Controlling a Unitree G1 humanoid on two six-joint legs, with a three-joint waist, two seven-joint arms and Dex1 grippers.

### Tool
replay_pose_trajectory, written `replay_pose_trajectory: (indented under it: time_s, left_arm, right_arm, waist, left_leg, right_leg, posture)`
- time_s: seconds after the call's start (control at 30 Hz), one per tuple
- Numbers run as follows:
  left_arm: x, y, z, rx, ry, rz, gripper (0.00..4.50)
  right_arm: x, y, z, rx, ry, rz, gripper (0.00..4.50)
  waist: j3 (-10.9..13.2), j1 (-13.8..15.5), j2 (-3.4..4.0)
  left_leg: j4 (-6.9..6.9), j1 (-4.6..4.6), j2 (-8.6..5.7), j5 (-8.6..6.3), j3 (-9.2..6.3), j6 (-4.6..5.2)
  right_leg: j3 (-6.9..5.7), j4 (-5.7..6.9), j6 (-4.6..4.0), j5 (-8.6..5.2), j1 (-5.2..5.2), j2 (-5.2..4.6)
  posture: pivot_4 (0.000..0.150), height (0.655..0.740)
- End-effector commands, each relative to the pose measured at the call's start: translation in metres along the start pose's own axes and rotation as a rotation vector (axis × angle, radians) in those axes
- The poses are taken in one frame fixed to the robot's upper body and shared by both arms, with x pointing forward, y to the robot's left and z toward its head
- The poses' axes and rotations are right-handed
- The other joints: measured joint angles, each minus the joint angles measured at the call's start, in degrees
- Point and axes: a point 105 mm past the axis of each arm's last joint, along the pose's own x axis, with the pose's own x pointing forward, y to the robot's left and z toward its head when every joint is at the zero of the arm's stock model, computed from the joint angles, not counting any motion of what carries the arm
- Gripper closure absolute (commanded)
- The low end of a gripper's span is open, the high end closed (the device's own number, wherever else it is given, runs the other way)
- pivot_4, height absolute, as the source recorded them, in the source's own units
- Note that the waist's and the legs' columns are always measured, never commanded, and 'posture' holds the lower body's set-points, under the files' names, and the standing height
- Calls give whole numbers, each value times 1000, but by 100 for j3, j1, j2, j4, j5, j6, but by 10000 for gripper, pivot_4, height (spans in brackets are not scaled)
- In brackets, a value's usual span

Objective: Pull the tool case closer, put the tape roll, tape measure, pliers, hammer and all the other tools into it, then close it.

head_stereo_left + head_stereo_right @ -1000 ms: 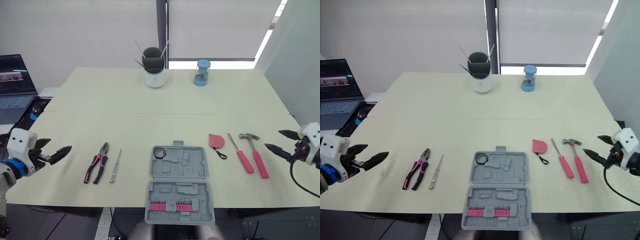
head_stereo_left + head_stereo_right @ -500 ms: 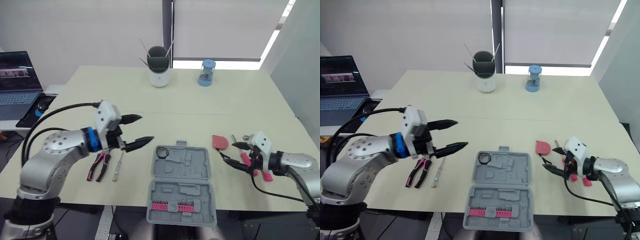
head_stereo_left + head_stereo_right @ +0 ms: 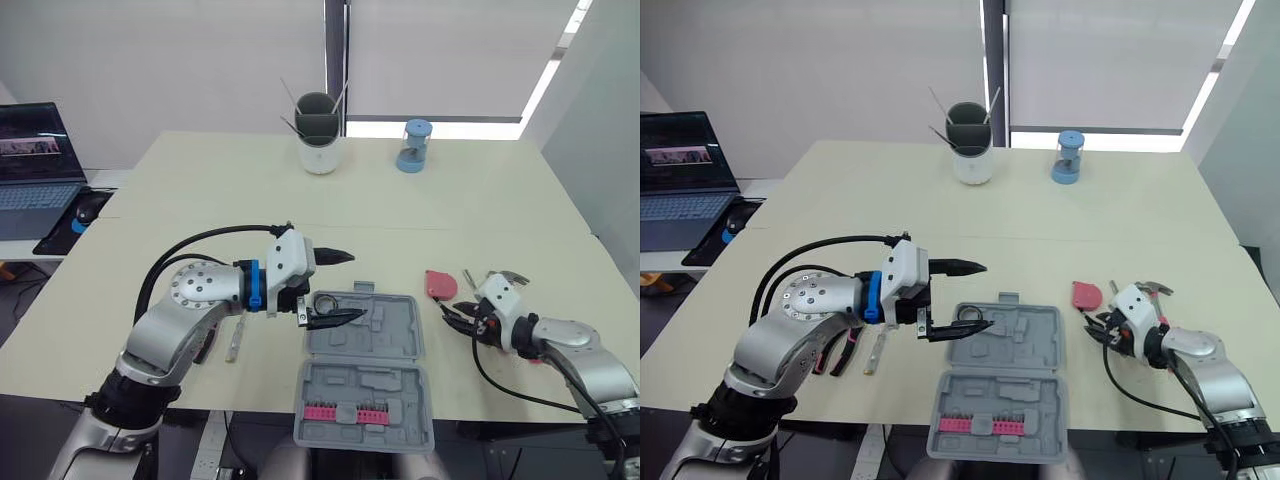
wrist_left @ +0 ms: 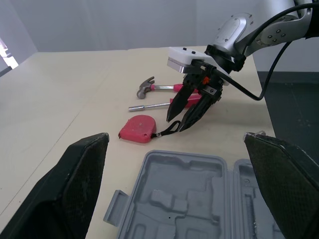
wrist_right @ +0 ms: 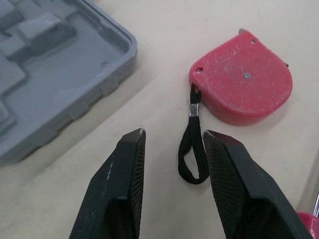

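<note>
Tool case (image 3: 365, 360) open at near edge of tabletop (image 3: 200, 200); tape measure (image 3: 438, 284), hammer (image 4: 147, 87), pliers (image 3: 838, 355) outside it. Left gripper (image 3: 357, 286) spread wide above case; right gripper (image 5: 172, 137) open astride tape measure strap (image 5: 192, 154). Packing and closing apparently pending.

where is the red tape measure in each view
Left eye view: tape measure just right of the grey tool case.
Right eye view: tape measure again just right of the tool case.
Left wrist view: tape measure beyond the tool case, before the right end effector.
Right wrist view: tape measure ahead of the open fingers, its strap between them.
Shared landmark: the tool case.
</note>
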Motion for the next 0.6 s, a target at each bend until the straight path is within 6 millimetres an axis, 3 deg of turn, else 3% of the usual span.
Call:
replay_pose_trajectory:
  time_s: [0.03,0.6]
  left_arm:
    - [2,3,4,40,-9,-10,0]
    - [3,3,4,57,0,-23,0]
  right_arm:
    - [4,-7,7,-36,-21,-32,25170]
    - [28,-9,13,4,-52,-43,25170]
  waist:
    - [0,-8,0]
    - [0,-14,0]
  left_leg:
    - [0,1,1,0,0,0]
    - [1,1,0,0,0,0]
  right_leg:
    - [-1,0,0,0,0,1]
    - [-2,1,0,0,0,2]
  posture:
    - [1500,7400]
    - [1500,7400]
